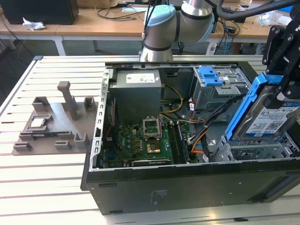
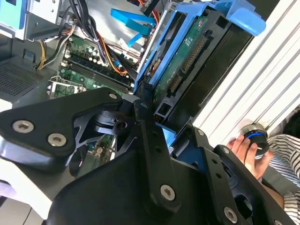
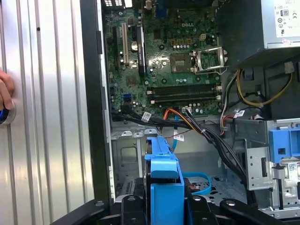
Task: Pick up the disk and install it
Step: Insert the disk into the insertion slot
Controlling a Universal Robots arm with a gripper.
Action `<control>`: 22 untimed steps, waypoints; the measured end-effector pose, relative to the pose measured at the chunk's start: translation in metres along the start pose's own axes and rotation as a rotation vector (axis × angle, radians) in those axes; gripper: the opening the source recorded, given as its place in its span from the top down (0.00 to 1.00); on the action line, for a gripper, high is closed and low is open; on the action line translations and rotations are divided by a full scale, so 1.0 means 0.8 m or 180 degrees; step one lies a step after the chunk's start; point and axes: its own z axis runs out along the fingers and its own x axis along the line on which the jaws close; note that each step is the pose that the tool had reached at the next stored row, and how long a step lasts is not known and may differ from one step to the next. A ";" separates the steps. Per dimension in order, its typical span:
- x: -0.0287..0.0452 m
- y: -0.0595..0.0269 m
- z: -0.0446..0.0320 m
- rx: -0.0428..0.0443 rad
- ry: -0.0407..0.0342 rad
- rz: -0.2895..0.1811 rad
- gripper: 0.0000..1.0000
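gripper clamped on disk, tilted at frame right over drive cage; could snag cables or jam if misaligned

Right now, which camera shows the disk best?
Exterior view: the disk shows its labelled face and blue frame. Second wrist view shows its circuit-board side; first wrist view, its frame edge-on.

Looks like a robotics lab: open PC case lying on a slatted metal bench, grey parts jig alongside, robot arm mounted just behind, wooden desks strewn with cables at the back.
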 end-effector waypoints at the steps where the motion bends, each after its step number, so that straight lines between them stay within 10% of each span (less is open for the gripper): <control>1: 0.0001 0.000 0.0004 0.0000 0.0003 -0.0013 0.64; 22: 0.0035 0.003 0.0265 0.0000 0.0028 -0.0107 0.64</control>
